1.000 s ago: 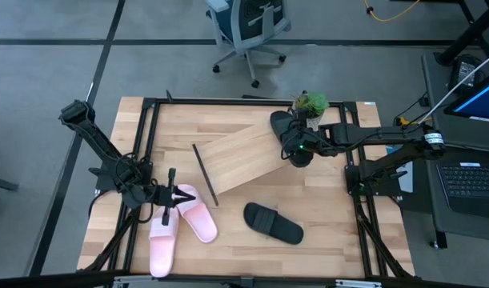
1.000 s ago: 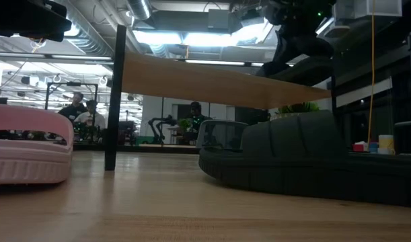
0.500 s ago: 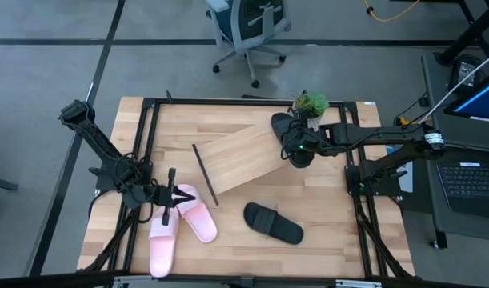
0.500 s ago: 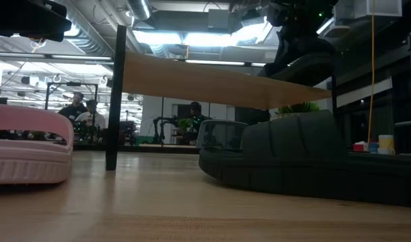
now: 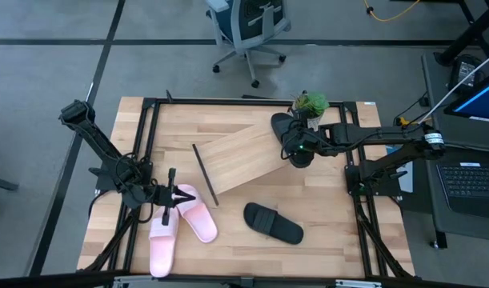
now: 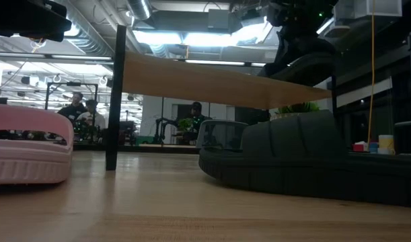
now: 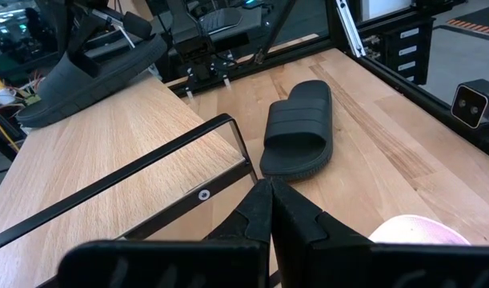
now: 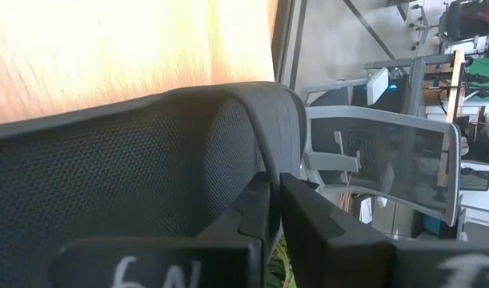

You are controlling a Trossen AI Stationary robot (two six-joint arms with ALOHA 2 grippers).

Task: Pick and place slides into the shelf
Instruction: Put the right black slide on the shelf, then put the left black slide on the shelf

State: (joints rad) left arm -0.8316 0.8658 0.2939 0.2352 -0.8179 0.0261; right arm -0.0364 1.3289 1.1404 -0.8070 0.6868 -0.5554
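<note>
The shelf is a slanted light-wood board with a black end rod. One black slide is at the board's far right end, with my right gripper shut on it. In the left wrist view its lower end rests on the board. A second black slide lies flat on the table, near the front. Two pink slides lie at the front left. My left gripper is shut well above the farther pink slide, with nothing between its fingers. My right gripper pinches the edge of the black slide's top strap between its two fingers, one on the mesh-lined inner side and one on the outer side. It comes from the table's right, slanting down. The slide sits tilted, its lower end on the shelf board.
A small potted plant stands at the far right, close behind the held slide. Black frame rails run along the table's edges. An office chair and a laptop are beyond the table. People sit far back in the room.
In the low view the black slide in my right gripper is still at the shelf's end. Both arms have kept still.
</note>
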